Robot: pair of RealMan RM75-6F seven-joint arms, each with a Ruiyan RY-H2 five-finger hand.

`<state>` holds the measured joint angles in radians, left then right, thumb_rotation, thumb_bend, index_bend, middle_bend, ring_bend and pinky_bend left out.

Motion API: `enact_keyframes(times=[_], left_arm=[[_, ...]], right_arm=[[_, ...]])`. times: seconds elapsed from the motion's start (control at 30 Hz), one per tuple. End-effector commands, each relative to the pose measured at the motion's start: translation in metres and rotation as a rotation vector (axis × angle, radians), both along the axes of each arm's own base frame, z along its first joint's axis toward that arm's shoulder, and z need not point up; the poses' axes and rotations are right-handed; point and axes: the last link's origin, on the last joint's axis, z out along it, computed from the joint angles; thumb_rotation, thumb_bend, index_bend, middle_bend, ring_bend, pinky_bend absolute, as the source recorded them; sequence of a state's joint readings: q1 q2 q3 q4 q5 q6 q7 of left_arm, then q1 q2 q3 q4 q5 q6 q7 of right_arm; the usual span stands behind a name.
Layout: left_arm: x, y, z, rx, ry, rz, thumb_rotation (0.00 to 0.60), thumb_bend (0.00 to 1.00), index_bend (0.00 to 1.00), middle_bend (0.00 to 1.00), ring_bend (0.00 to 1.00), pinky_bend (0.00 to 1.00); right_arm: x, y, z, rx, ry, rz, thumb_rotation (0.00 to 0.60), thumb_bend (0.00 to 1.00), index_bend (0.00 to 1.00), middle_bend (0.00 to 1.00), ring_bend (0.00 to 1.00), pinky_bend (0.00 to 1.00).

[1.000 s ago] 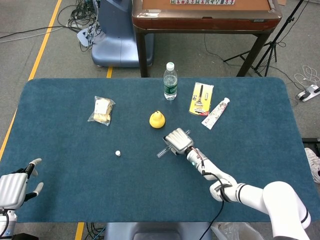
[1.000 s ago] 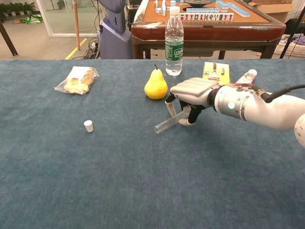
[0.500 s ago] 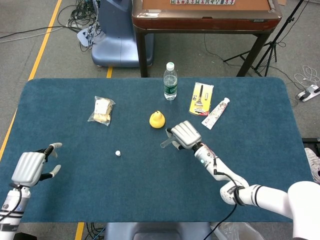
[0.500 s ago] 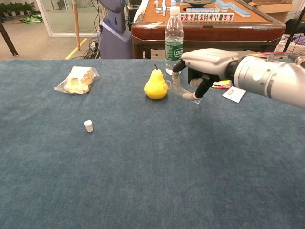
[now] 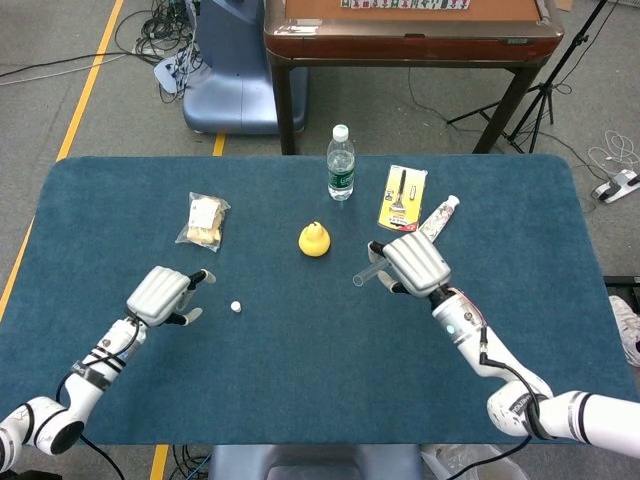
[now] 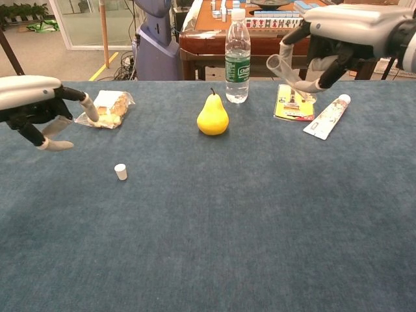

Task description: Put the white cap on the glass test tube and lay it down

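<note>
A dark teal-blue table (image 5: 300, 400) holds a yellow pear (image 5: 314, 239), a small white cap (image 5: 236, 306), and a clear bottle (image 5: 341, 163) with a green label. At two o'clock from the pear lies a yellow card (image 5: 402, 198).

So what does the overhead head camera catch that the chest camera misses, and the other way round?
Only the head view shows the whole table and both forearms. Only the chest view shows the potted plants far left. Both show the right hand holding the glass test tube up in the air, the left hand near the white cap, plus the pear, water bottle, snack bag and tube of paste.
</note>
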<state>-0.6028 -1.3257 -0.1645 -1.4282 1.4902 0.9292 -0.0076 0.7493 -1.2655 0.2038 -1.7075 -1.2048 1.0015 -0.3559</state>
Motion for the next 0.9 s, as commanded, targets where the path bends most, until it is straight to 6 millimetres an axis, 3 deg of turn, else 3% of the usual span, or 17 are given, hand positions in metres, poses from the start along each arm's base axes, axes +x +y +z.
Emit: enact_keyframes(times=[0.03, 0.4, 0.9], left_arm=[[0.006, 0.010, -0.017, -0.022, 0.016, -0.006, 0.600, 0.25, 0.33, 0.86, 0.95, 1.00], [0.007, 0.017, -0.052, -0.057, 0.068, 0.019, 0.600, 0.25, 0.36, 0.95, 1.00, 1.00], [0.014, 0.022, -0.076, -0.077, 0.062, 0.046, 0.600, 0.25, 0.39, 0.96, 1.00, 1.00]], right_arm=[[-0.006, 0.004, 0.007, -0.012, 0.014, -0.020, 0.600, 0.54, 0.71, 1.00, 1.00, 1.00], [-0.015, 0.009, 0.012, -0.012, 0.022, -0.047, 0.600, 0.54, 0.71, 1.00, 1.00, 1.00], [-0.023, 0.011, 0.012, -0.003, 0.025, -0.067, 0.600, 0.54, 0.72, 1.00, 1.00, 1.00]])
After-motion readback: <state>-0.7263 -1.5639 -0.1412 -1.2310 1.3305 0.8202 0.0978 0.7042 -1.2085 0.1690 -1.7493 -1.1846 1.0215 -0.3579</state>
